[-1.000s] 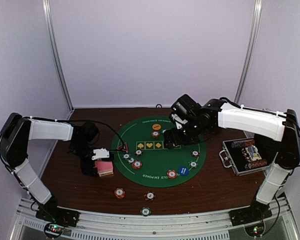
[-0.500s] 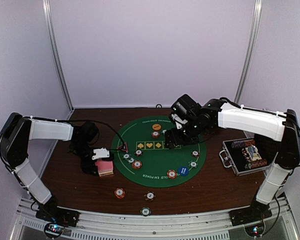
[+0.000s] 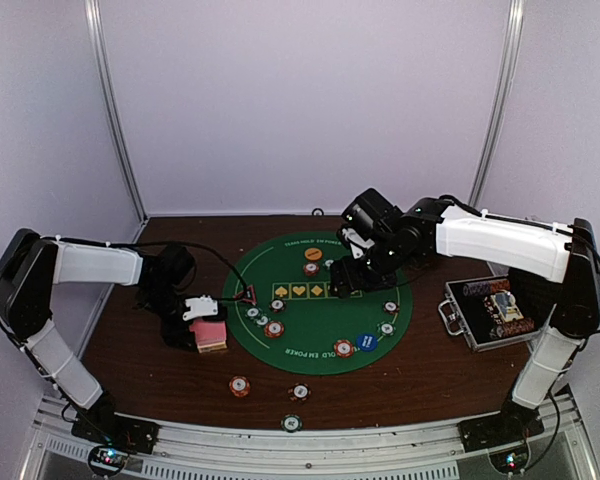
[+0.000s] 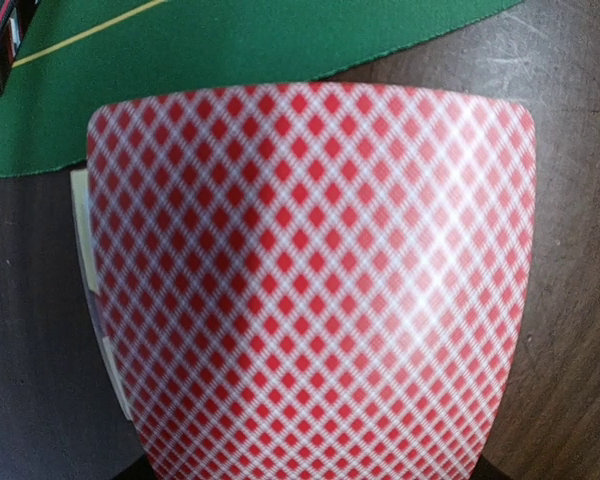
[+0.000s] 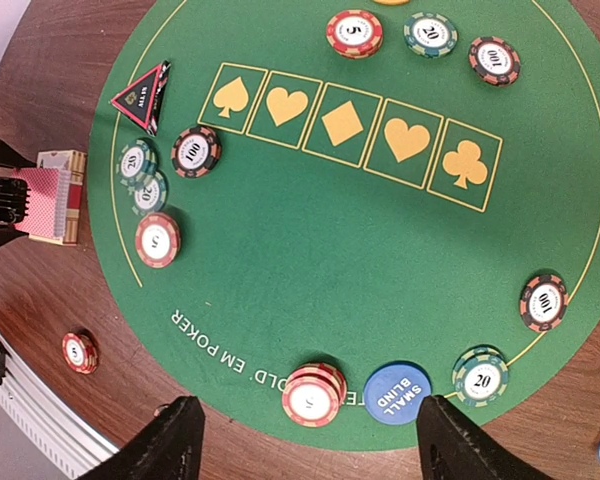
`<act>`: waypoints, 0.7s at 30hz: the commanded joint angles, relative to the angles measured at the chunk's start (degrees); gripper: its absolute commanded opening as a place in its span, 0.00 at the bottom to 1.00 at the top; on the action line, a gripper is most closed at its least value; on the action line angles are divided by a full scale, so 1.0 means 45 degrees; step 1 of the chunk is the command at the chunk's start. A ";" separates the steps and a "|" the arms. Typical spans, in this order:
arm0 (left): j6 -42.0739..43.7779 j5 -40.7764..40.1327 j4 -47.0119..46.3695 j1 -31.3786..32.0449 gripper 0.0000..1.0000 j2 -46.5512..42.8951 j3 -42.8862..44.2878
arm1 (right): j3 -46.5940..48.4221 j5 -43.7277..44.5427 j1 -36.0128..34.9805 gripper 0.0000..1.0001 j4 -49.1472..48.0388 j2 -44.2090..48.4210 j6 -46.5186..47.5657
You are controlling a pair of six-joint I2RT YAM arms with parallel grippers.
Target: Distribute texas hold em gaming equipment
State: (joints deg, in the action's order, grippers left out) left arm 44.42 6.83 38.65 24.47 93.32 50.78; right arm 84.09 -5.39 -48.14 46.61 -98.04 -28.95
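A pink-backed playing card fills the left wrist view, bowed and held close to the camera, hiding my fingers. My left gripper sits over the pink card deck just left of the green mat. My right gripper is open and empty above the mat's near edge, over a red chip stack and the blue small-blind disc. The red-black triangle marker lies at the mat's left edge. Small stacks of chips ring the mat. An orange disc lies at the far side.
A metal-edged black case lies open to the right of the mat. Three loose chips lie on the brown table near the front edge. Five card outlines are printed across the mat's middle.
Almost nothing. The left arm's upper part has shifted slightly to the left. Both grippers stay where they were.
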 commanded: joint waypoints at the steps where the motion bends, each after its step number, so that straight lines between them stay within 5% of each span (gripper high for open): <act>1: 0.0218 -0.0068 -0.0367 -0.0027 0.09 -0.0056 -0.0280 | 0.0307 -0.0073 -0.0064 0.77 -0.0208 0.0209 -0.0072; 3: 0.0181 -0.0128 -0.0348 -0.0027 0.00 -0.0085 -0.0210 | 0.0320 -0.0120 -0.0059 0.77 -0.0239 0.0187 -0.0051; 21: 0.0228 0.0689 0.1275 -0.0027 0.00 -0.0746 0.0877 | 0.0054 -0.1325 -0.0065 0.75 -0.1237 0.0100 -0.0598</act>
State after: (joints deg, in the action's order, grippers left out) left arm 44.71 8.01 42.96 24.47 92.16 52.49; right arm 84.09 -9.65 -48.16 43.48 -98.04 -30.22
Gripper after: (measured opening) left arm 0.655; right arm 0.756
